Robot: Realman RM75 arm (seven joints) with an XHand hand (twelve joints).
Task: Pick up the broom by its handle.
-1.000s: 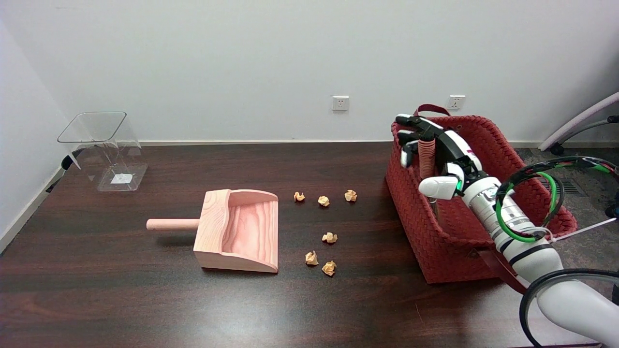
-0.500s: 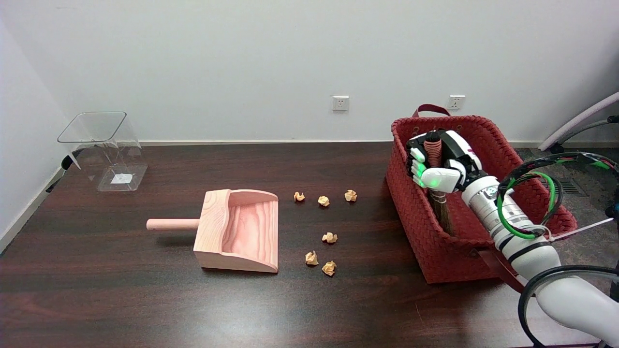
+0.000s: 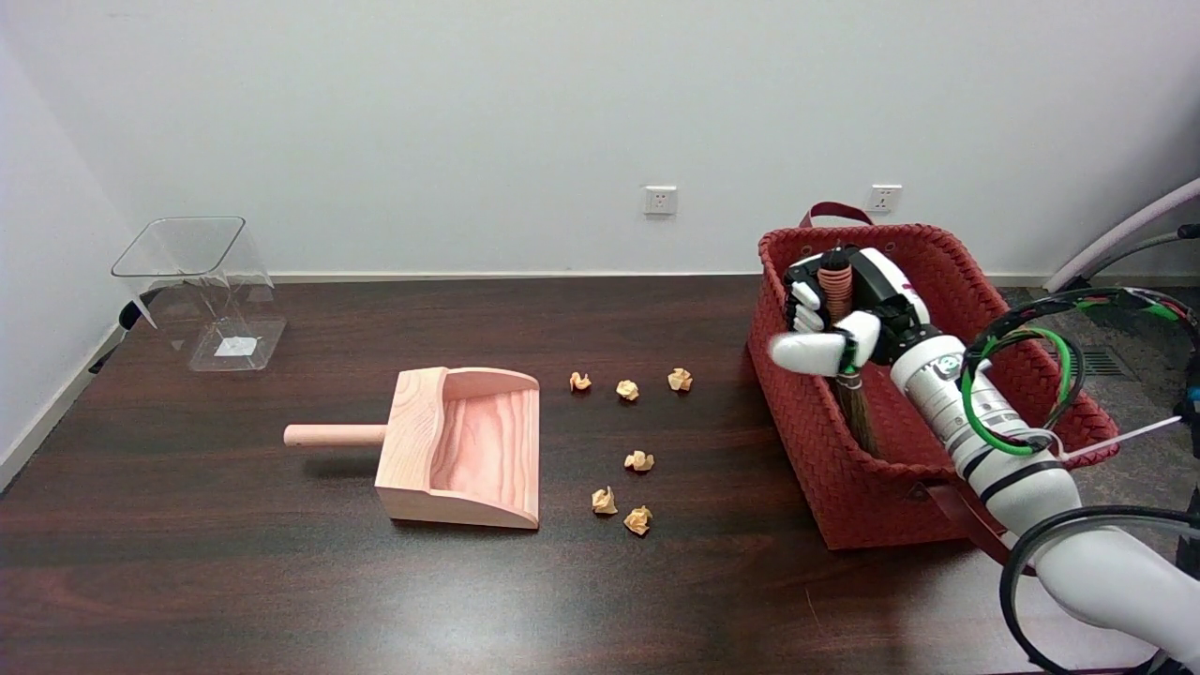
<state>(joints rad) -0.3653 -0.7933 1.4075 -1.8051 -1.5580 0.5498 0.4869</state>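
Head view: broom [image 3: 841, 328] stands near-upright in the woven red basket [image 3: 806, 441], ribbed reddish handle up, brown bristles down. Right hand [image 3: 844, 314] wraps the handle, fingers [image 3: 804, 307] curled round it, thumb sticking out left. Dark glossy wood worktop [image 3: 234, 562] carries a pale wooden dustpan [image 3: 464, 445] and crumpled paper balls [image 3: 638, 460]. White wall behind.

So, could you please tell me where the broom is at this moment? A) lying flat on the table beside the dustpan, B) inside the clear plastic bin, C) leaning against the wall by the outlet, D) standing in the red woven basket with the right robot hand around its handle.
D: the right robot hand grips the ribbed handle of the broom, whose bristles reach down inside the red woven basket.
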